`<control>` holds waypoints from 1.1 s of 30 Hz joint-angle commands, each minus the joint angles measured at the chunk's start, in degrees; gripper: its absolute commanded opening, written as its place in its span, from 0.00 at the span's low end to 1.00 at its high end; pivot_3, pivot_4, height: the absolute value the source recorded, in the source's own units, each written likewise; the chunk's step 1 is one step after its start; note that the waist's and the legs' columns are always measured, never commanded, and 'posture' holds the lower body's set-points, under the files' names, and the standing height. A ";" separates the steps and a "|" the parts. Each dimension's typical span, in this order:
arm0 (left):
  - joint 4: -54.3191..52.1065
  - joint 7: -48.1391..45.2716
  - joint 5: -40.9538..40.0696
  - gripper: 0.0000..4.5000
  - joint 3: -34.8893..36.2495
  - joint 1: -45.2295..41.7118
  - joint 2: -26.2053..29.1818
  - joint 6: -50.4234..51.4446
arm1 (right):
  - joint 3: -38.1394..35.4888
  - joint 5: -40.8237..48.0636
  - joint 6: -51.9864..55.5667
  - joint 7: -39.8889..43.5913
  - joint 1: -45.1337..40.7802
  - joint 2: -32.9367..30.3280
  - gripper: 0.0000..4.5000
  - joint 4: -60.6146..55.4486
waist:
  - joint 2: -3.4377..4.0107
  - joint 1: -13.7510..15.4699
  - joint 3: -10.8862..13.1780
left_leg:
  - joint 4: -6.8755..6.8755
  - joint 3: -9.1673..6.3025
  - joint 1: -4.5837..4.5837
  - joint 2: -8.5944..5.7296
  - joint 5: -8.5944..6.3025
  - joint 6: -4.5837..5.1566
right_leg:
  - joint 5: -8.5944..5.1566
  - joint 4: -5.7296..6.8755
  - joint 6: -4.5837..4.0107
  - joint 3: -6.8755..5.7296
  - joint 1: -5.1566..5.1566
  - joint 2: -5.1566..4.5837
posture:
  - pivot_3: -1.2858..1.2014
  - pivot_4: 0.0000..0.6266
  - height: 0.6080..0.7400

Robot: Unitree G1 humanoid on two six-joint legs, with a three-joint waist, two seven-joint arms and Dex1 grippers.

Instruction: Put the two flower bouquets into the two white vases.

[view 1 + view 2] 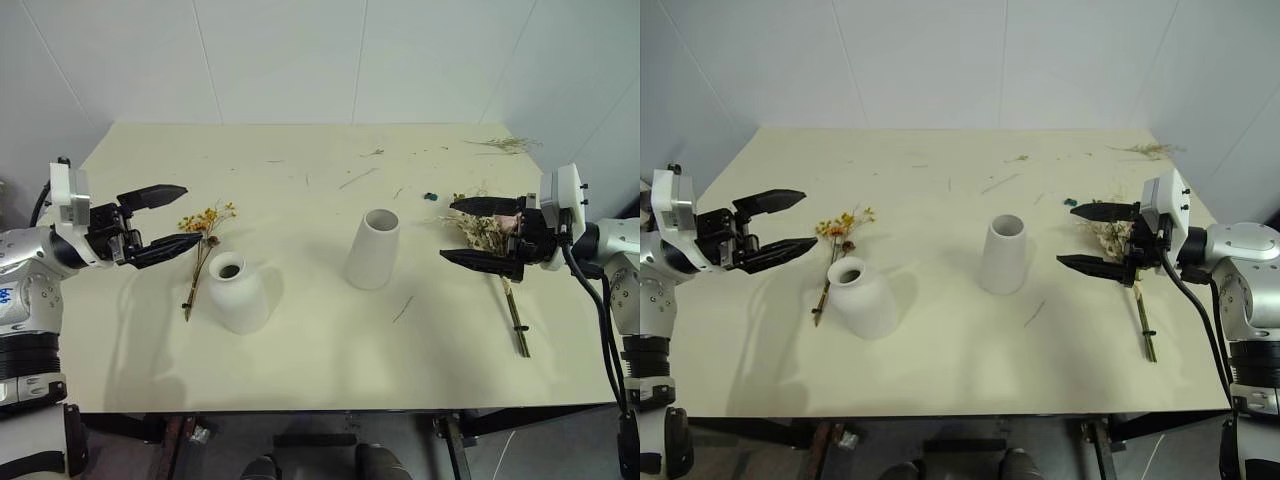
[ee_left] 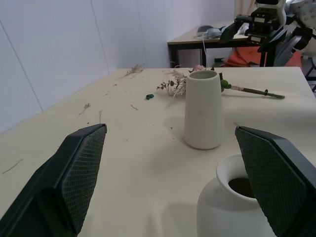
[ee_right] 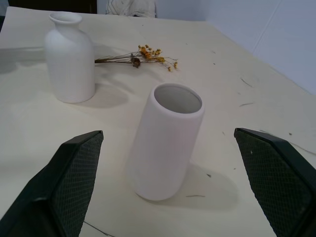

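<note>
On the cream table [image 1: 330, 350], both white vases [image 1: 236, 292] [image 1: 374, 248] are stood mid-table; yellow bouquet [image 1: 203, 240] is laid left, bushy bouquet [image 1: 487, 232] right. Left gripper [image 1: 165, 218] and right gripper [image 1: 477, 232] are held wide, empty.

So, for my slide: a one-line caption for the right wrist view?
Open right hand faces the taller vase; squat vase and yellow-orange bouquet lie beyond.
</note>
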 commanded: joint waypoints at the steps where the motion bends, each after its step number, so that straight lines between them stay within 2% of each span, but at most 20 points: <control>1: -1.12 -0.44 -0.74 0.99 0.30 -1.87 0.13 -0.26 | -1.78 -0.10 -0.75 0.47 -0.92 -1.40 1.00 0.05 | 0.00 -0.01 0.00 | 0.00 0.00 0.00 0.00 0.00 0.00 | 0.00 0.00 0.00 0.00 0.00 0.00 | 0.52 0.24 1.00; 5: -1.00 -0.78 -0.71 0.99 -0.34 -2.79 -0.83 -0.40 | -2.42 -0.77 1.04 -1.58 -0.44 -2.18 1.00 0.94 | 0.00 0.03 0.00 | 0.01 0.00 0.00 -0.01 0.00 0.00 | 0.00 0.01 0.00 0.00 0.00 0.00 | 0.52 0.24 1.00; 8: -2.34 -2.11 -1.26 0.99 -1.37 -3.33 -1.33 1.12 | -1.27 -4.14 6.07 -4.72 -1.17 -6.05 1.00 1.97 | 0.01 0.09 0.00 | 0.02 0.00 -0.01 -0.02 0.00 0.00 | 0.00 0.02 0.00 0.00 0.00 -0.01 | 0.52 0.24 1.00; 12: -3.06 -3.55 -1.64 0.99 -2.26 -4.76 -1.17 2.14 | 2.71 -9.03 22.04 -10.35 -5.39 -12.17 1.00 5.35 | 0.02 0.11 0.01 | 0.04 0.00 -0.07 -0.03 0.00 0.00 | -0.01 0.04 -0.01 0.02 -0.09 -0.02 | 0.52 0.24 1.00; 16: -4.06 -4.10 -1.75 0.99 -2.78 -5.88 -1.10 2.97 | 5.02 -7.99 36.46 -10.62 -8.64 -14.50 1.00 6.24 | 0.02 -0.13 0.01 | 0.03 -0.01 -0.08 -0.02 0.00 0.00 | -0.03 0.05 -0.05 0.01 -0.10 0.00 | 0.52 0.24 1.00; 19: -5.18 -3.54 -1.93 0.99 -3.20 -7.27 -1.71 3.27 | 12.78 -13.54 41.77 -10.33 -7.60 -18.01 1.00 5.80 | 0.02 -0.03 0.01 | 0.03 -0.01 -0.10 -0.02 0.00 0.01 | -0.03 0.05 -0.05 0.01 -0.13 0.00 | 0.52 0.24 1.00; 23: -9.20 -1.49 -3.06 0.99 -3.29 -6.26 -3.38 4.57 | 17.20 -16.54 45.04 -13.19 -10.70 -14.32 1.00 10.91 | 0.03 -0.15 0.01 | 0.06 0.03 -0.15 -0.04 -0.01 0.01 | -0.02 0.03 -0.03 0.02 -0.15 -0.03 | 0.52 0.24 1.00; 33: -19.97 3.09 -5.89 0.99 -0.66 -0.29 -2.47 9.36 | 22.32 -24.52 38.39 -14.74 -19.13 -6.26 1.00 31.97 | 0.03 -0.15 0.01 | 0.07 0.03 -0.18 -0.04 0.00 0.00 | -0.01 0.04 -0.01 0.03 -0.18 -0.02 | 0.52 0.24 1.00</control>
